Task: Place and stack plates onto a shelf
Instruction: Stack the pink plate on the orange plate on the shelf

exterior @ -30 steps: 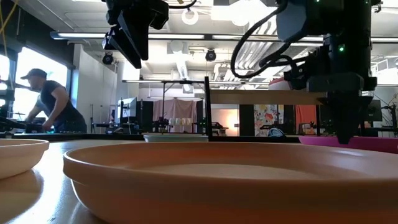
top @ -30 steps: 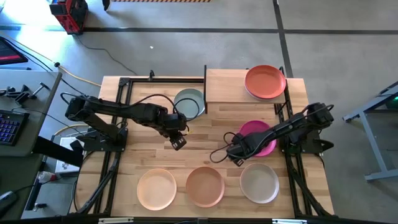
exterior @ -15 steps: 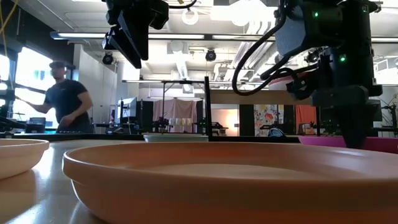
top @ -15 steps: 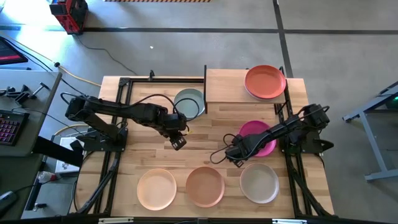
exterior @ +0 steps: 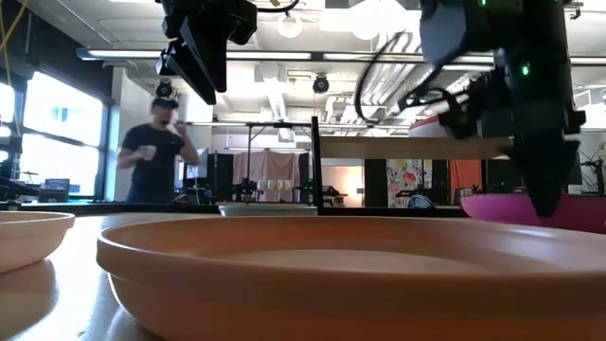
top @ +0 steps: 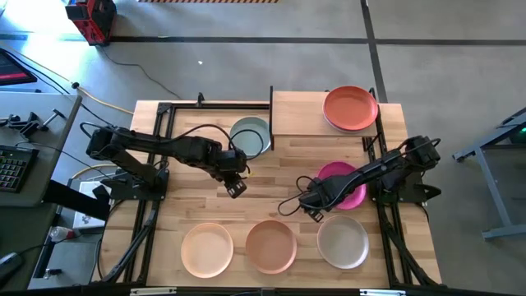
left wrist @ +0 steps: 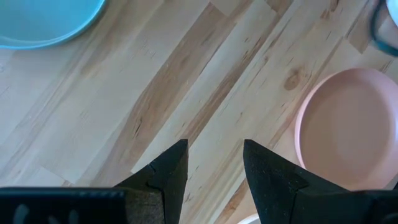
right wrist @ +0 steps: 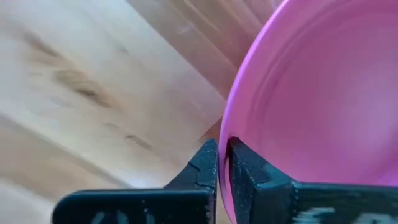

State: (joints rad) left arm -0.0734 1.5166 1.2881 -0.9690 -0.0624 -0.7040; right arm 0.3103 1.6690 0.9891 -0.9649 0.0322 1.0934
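Observation:
The magenta plate [top: 343, 181] sits right of the table's middle, and my right gripper [top: 318, 196] is shut on its left rim. My left gripper [top: 235, 188] hangs open above bare tabletop, left of the middle, touching nothing; its wrist view shows the open fingers [left wrist: 214, 163] over wood. The shelf [top: 300, 113] stands at the far edge with the rust-orange plate [top: 351, 108] on its right end. The pale blue-green plate [top: 251, 135] lies on the table left of the shelf. Cream [top: 207, 249], peach [top: 271, 245] and beige-grey [top: 343, 241] plates lie in a row along the near edge. My right gripper pinches the magenta plate's rim [right wrist: 234, 127] between its two shut fingers, one on the inner side and one on the outer. The fingers come down from above on the plate's left edge. In the low view the plate [exterior: 516, 210] is tilted, its gripped edge raised.
The right arm's base and black frame posts [top: 386, 177] stand close to the right of the magenta plate. The shelf's left half is bare wood. A person [exterior: 156, 156] stands in the room beyond the table. Bare tabletop lies between the two grippers.
My right gripper has closed on the magenta plate's rim. The plate lay flat on the table one second ago; its gripped left edge now stands higher and the plate is tipped. The person in the background has walked toward the right.

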